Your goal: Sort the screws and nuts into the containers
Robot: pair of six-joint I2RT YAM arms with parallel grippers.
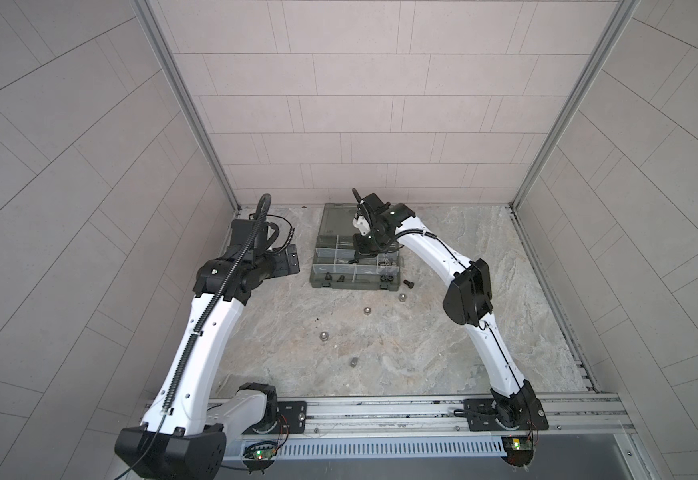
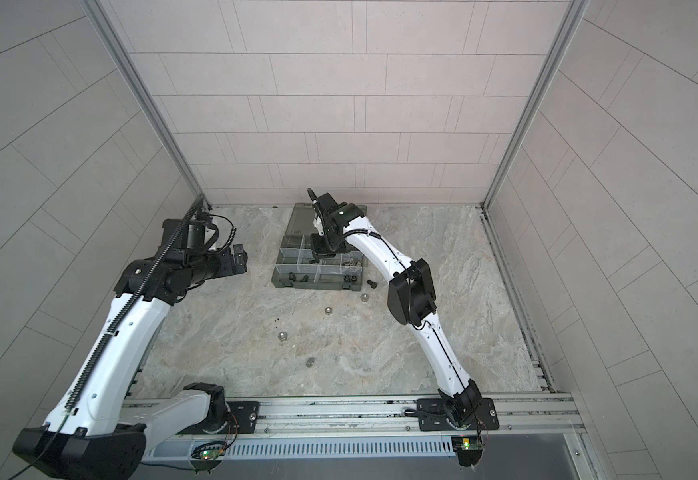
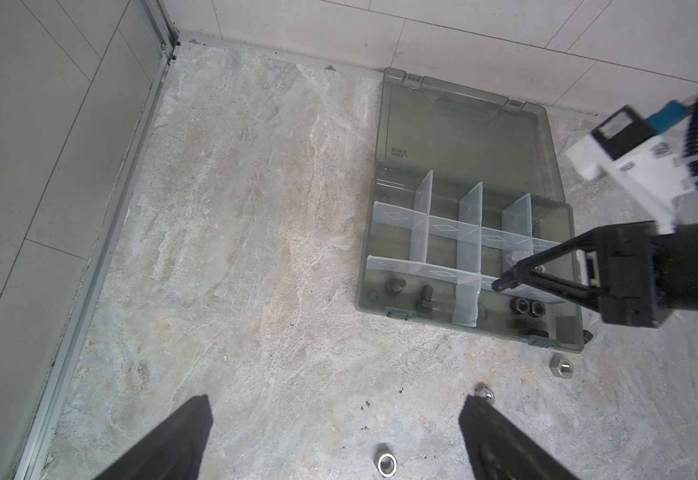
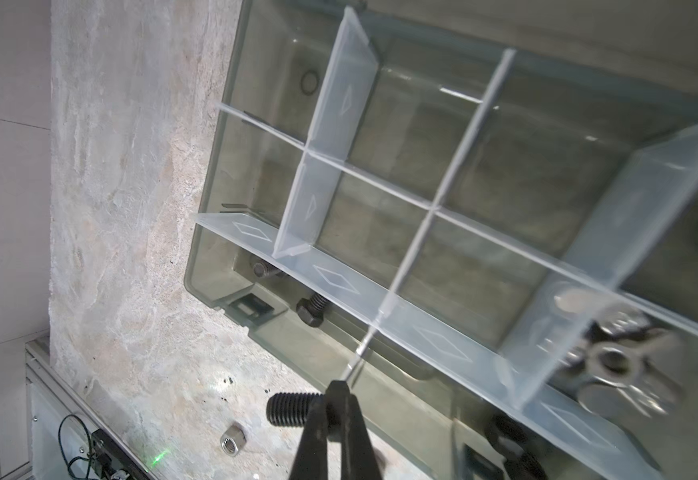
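Over the front row of the organizer case (image 3: 443, 322), the right gripper (image 3: 501, 284) is pressed together on a black screw (image 4: 289, 409), with the threaded shank sticking out sideways from the tips. The tips sit right above the pale dividers (image 3: 422, 232), close to where the short front one meets the long one; that's what's in the way underneath. Two screws (image 3: 425, 299) already lie in the front-left cell, black hex nuts (image 3: 526, 307) in the front-right cell, wing nuts (image 4: 613, 361) in the cell behind that. The lid (image 3: 463, 133) lies open flat toward the back wall. The left gripper (image 3: 335, 399) is spread wide, holding nothing, left of the case over the table (image 1: 443, 332). On the table: a loose screw (image 1: 408, 283) just beside the case's right front corner, and four silver nuts (image 1: 367, 310) scattered in front, well apart.
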